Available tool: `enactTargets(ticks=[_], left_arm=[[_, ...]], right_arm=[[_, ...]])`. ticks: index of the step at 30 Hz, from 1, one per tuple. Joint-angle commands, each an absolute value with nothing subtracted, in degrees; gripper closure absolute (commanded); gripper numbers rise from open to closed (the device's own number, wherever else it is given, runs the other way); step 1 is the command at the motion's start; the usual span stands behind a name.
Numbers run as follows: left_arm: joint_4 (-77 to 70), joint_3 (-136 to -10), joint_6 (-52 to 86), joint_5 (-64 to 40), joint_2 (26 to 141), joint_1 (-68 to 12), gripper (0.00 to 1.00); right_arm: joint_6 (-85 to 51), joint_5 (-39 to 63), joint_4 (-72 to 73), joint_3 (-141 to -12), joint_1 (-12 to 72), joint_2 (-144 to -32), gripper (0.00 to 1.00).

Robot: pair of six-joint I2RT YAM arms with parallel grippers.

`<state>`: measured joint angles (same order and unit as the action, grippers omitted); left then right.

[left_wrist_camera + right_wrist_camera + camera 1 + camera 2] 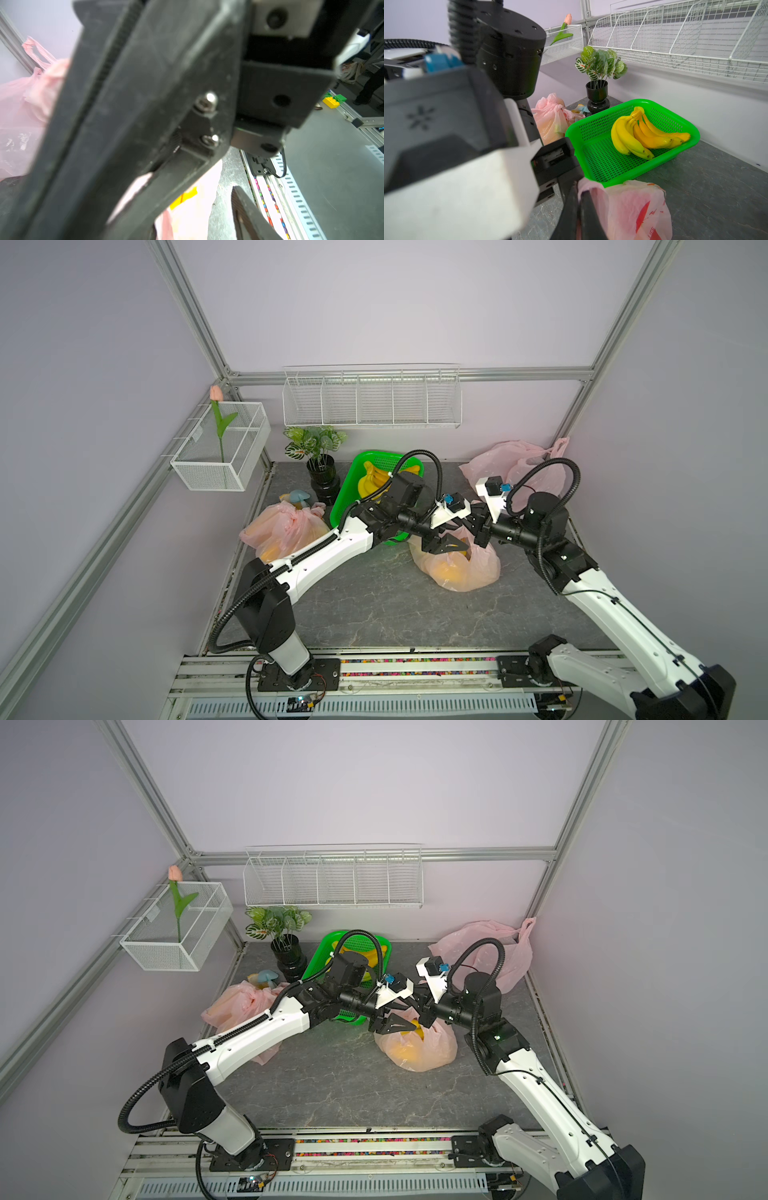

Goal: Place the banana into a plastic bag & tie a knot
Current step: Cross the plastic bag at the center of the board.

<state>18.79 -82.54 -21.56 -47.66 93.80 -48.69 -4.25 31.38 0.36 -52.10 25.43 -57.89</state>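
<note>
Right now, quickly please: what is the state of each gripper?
Left gripper: open, holding nothing.
Right gripper: closed on the pink plastic bag, at its top edge.

The left arm [324, 556] stretches forward and inward, elbow low, and the left end effector [464, 534] has its jaws parted. The right arm [615, 614] leans in from the opposite side with its wrist turned inward. The right end effector [580, 194] is pinched closed just beside the left one.

Bare tabletop [374, 605] in front of the pink bag [465, 572]; green basket [347, 485] just behind, second bag [282, 531] far left
</note>
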Motion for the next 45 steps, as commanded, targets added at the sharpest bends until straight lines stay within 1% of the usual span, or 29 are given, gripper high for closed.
enactTargets(ticks=[1,4,15,19,21,24,25,32,36,41,45], left_arm=[[9.91,-82.2,-16.74,-47.3,94.68,-48.69,0.53],[6.98,-81.35,-15.15,-47.48,94.49,-48.69,0.58],[6.29,-82.49,-13.33,-48.2,95.85,-48.7,0.85],[6.15,-82.79,-12.81,-47.99,96.33,-48.69,1.0],[6.0,-82.79,-12.69,-47.67,96.35,-48.75,1.0],[5.76,-82.45,-12.52,-46.49,96.05,-48.69,1.0],[5.62,-82.11,-12.57,-46.12,95.8,-48.69,1.0],[3.59,-79.56,-11.51,-44.67,94.49,-47.01,1.0],[5.38,-79.32,-13.21,-43.64,94.06,-46.78,1.0],[7.07,-79.0,-15.35,-43.13,93.6,-46.87,1.0],[7.27,-78.58,-16.5,-43.37,93.27,-47.08,1.0]], right_arm=[[-4.17,33.33,1.85,-50.71,25.48,-57.41,0.93],[-4.09,33.14,1.76,-50.71,25.47,-57.22,0.93],[-4.42,33.13,2.31,-50.71,25.44,-57.83,0.93],[-4.4,32.61,2.11,-50.71,25.47,-57.73,0.92],[-4.24,32.12,1.98,-50.73,25.49,-57.36,0.92],[-4.35,31.4,1.85,-49.0,25.47,-56.81,0.88],[-4.35,31.09,1.82,-48.88,25.45,-56.6,0.85],[-5.77,26.89,0.17,-47.41,25.35,-51.19,0.53],[-6.66,24.45,-3.3,-47.28,25.34,-47.25,0.5],[-9.09,14.55,-8.48,-48.91,24.03,-44.05,0.49],[-11.84,13.89,-10.44,-52.45,22.23,-47.19,0.41]])
